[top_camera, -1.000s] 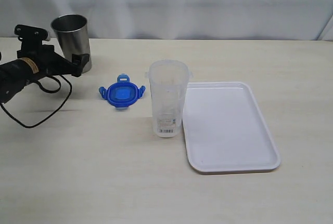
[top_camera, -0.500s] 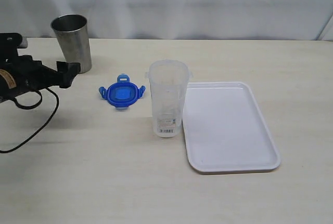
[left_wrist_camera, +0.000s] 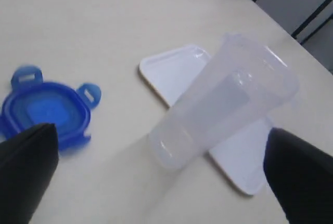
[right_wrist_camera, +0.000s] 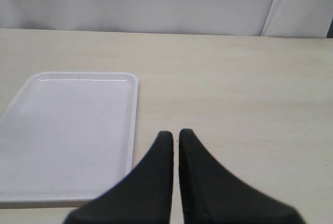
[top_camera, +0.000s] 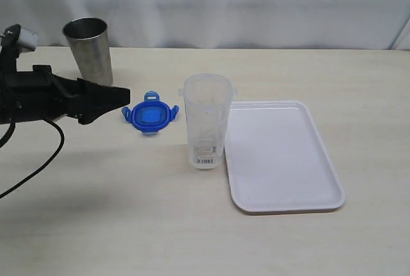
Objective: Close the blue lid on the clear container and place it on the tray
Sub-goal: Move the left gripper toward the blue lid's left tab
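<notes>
Left hand neared blue lid; container barcode illegible

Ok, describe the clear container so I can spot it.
Start at the white tray, right of centre. The clear container stands upright beside its left edge. Unlike the grey metal cup at the back left, it is see-through, with a barcode label low down.

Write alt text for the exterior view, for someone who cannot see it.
The robot's black left gripper reaches in from the left edge toward a blue lid lying flat on a pale table. Right of the lid stands a clear container, uncovered, beside a white tray; a metal cup stands at the back.
</notes>
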You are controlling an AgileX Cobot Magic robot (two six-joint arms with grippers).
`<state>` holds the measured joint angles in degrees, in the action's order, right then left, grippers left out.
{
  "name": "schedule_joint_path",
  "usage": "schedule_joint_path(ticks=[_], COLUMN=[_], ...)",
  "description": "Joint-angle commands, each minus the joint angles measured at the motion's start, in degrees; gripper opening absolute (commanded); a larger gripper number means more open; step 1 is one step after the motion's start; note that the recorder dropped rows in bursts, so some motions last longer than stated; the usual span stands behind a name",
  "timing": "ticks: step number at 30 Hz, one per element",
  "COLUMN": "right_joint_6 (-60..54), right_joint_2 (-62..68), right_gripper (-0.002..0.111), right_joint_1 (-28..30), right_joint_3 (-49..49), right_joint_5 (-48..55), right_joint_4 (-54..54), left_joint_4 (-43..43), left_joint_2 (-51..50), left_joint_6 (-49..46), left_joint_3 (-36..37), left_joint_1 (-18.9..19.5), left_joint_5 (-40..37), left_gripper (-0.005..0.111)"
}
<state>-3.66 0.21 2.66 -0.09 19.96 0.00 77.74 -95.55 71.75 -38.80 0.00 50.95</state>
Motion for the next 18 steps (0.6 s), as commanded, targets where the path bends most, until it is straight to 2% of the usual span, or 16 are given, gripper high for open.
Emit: schedule_joint_path(ticks=[1, 3, 4, 6, 8, 11, 14, 16, 18], right_joint_6=[-0.01, -0.01, -0.01, -0.01, -0.01, -0.01, -0.01, -0.01, -0.01], right_joint_2=[-0.21, -0.21, -0.21, -0.21, -0.21, -0.21, -0.21, -0.21, -0.21], right_gripper=[0.004, 0.004, 0.004, 0.004, 0.004, 0.004, 0.004, 0.004, 0.004], right_joint_1=[-0.11, -0.11, -0.11, -0.11, -0.11, -0.11, -0.11, -0.11, -0.11], right_joint_3=[0.09, 0.09, 0.09, 0.09, 0.09, 0.09, 0.09, 0.09, 0.09], right_joint_5=[-0.11, -0.11, -0.11, -0.11, -0.11, -0.11, -0.11, -0.11, -0.11], right_joint_4=[0.00, 0.00, 0.00, 0.00, 0.00, 0.00, 0.00, 0.00, 0.00], left_joint_4=[13.67, 22.21, 22.21, 22.21, 22.21, 22.21, 21.85, 17.36, 17.46], left_joint_2=[0.32, 0.32, 0.32, 0.54, 0.54, 0.54, 0.54, 0.30, 0.17], left_joint_6=[20.54, 29.27, 32.12, 32.13, 31.96, 25.35, 20.78, 22.79, 25.89], left_joint_3=[-0.54, -2.21, -2.73, -3.30, -4.33, -6.03, -6.24, -6.24, -6.63], left_joint_1=[-0.01, -0.41, -0.67, -1.31, -2.94, -5.73, -7.37, -7.37, -7.24], left_joint_5=[-8.15, -13.00, -14.62, -17.08, -19.90, -19.85, -21.54, -24.83, -26.50], left_gripper=[0.104, 0.101, 0.095, 0.080, 0.059, 0.034, 0.024, 0.019, 0.016])
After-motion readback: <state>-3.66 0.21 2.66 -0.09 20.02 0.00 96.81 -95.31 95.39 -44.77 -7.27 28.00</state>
